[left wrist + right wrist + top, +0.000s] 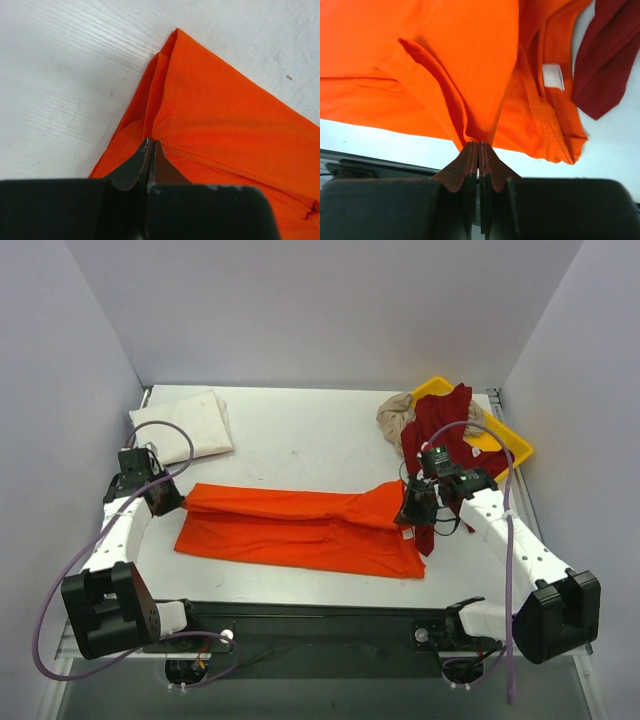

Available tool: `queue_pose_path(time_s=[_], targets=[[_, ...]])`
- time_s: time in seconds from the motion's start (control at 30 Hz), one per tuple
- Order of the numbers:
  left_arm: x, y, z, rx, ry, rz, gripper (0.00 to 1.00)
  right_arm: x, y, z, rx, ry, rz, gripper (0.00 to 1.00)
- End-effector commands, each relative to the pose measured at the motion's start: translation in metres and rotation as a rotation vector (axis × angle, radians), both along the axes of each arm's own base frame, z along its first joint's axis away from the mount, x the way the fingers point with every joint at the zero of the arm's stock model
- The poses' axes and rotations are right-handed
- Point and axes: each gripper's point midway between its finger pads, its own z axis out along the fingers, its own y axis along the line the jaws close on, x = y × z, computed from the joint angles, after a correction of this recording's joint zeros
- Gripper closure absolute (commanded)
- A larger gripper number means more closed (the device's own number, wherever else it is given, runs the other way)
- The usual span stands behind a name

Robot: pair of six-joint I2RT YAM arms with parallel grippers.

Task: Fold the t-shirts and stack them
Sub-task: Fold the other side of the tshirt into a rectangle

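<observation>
The bright orange t-shirt [300, 528] lies stretched across the middle of the table, folded lengthwise. My left gripper [165, 497] is shut on its left end; the left wrist view shows the orange cloth [225, 120] pinched at the fingertips [145, 150]. My right gripper [412, 508] is shut on its right end, lifting it a little; the right wrist view shows the orange cloth [460, 65] bunched in the closed jaws, with a white neck label [553, 76]. A folded white t-shirt [185, 427] lies at the back left. The dark red t-shirt [440, 430] and the beige one [396, 415] lie crumpled at the back right.
A yellow plastic tray [505, 445] sits at the back right under the crumpled shirts. A strip of dark red cloth [610, 50] hangs down beside my right gripper. The table's front edge [320, 605] runs just below the orange shirt. Grey walls close in both sides.
</observation>
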Motion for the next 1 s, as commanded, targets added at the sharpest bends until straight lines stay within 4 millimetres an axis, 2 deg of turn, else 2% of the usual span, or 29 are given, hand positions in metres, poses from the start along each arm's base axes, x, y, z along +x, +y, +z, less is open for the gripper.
queue_pose_path(time_s=[0.0, 0.03, 0.07, 0.1, 0.13, 0.2, 0.23, 0.33, 0.43, 0.47, 0.5, 0.57, 0.6, 0.67, 0.73, 0.77, 0.83, 0.87, 0.93, 0.97], targets=[[-0.010, 0.013, 0.004, 0.058, 0.001, 0.074, 0.98, -0.025, -0.011, -0.023, -0.077, 0.082, -0.005, 1.00], [-0.013, 0.013, 0.000, 0.056, 0.015, 0.082, 0.92, -0.032, -0.015, -0.033, -0.104, 0.109, 0.000, 1.00], [-0.016, 0.013, -0.005, 0.049, 0.037, 0.095, 0.81, -0.036, -0.015, -0.039, -0.115, 0.127, 0.006, 1.00], [-0.021, 0.012, -0.009, 0.041, 0.060, 0.101, 0.62, -0.042, -0.015, -0.046, -0.133, 0.150, 0.024, 1.00], [-0.024, 0.015, -0.011, 0.052, 0.070, 0.124, 0.54, -0.049, -0.016, -0.053, -0.145, 0.175, 0.030, 0.92], [-0.030, 0.016, -0.013, 0.054, 0.079, 0.139, 0.46, -0.058, -0.015, -0.059, -0.161, 0.206, 0.051, 0.77], [-0.030, 0.015, -0.010, 0.056, 0.068, 0.141, 0.42, -0.060, -0.017, -0.059, -0.173, 0.208, 0.052, 0.66], [-0.033, 0.016, 0.002, 0.059, 0.025, 0.163, 0.38, -0.059, -0.015, -0.051, -0.174, 0.181, 0.073, 0.55], [-0.027, 0.010, 0.017, 0.040, -0.048, 0.144, 0.37, -0.044, -0.010, -0.037, -0.165, 0.128, 0.088, 0.52], [-0.024, 0.005, 0.021, 0.018, -0.075, 0.125, 0.37, -0.039, -0.007, -0.036, -0.166, 0.126, 0.093, 0.52], [-0.024, 0.003, 0.019, 0.009, -0.077, 0.117, 0.37, -0.028, -0.003, -0.028, -0.163, 0.094, 0.108, 0.53], [-0.019, -0.004, 0.018, -0.024, -0.095, 0.085, 0.37, -0.014, 0.005, -0.030, -0.157, 0.091, 0.128, 0.53], [-0.018, -0.006, 0.016, -0.035, -0.094, 0.078, 0.37, -0.003, 0.012, -0.024, -0.141, 0.062, 0.141, 0.55], [-0.015, -0.014, 0.009, -0.067, -0.094, 0.035, 0.37, 0.017, 0.027, -0.031, -0.096, 0.043, 0.154, 0.58], [-0.013, -0.023, 0.003, -0.102, -0.091, -0.011, 0.37, 0.033, 0.045, -0.029, -0.029, 0.026, 0.175, 0.59], [-0.012, -0.024, 0.003, -0.110, -0.092, -0.019, 0.37, 0.043, 0.053, -0.039, -0.019, 0.038, 0.179, 0.59], [-0.011, -0.027, 0.000, -0.125, -0.087, -0.031, 0.37, 0.056, 0.065, -0.042, 0.012, 0.039, 0.193, 0.60], [-0.010, -0.027, 0.000, -0.126, -0.086, -0.032, 0.37, 0.062, 0.069, -0.053, 0.013, 0.054, 0.196, 0.60], [-0.010, -0.028, 0.001, -0.127, -0.092, -0.033, 0.37, 0.071, 0.076, -0.057, 0.022, 0.056, 0.201, 0.60], [-0.010, -0.028, 0.000, -0.128, -0.092, -0.031, 0.37, 0.073, 0.078, -0.066, 0.019, 0.076, 0.204, 0.60]])
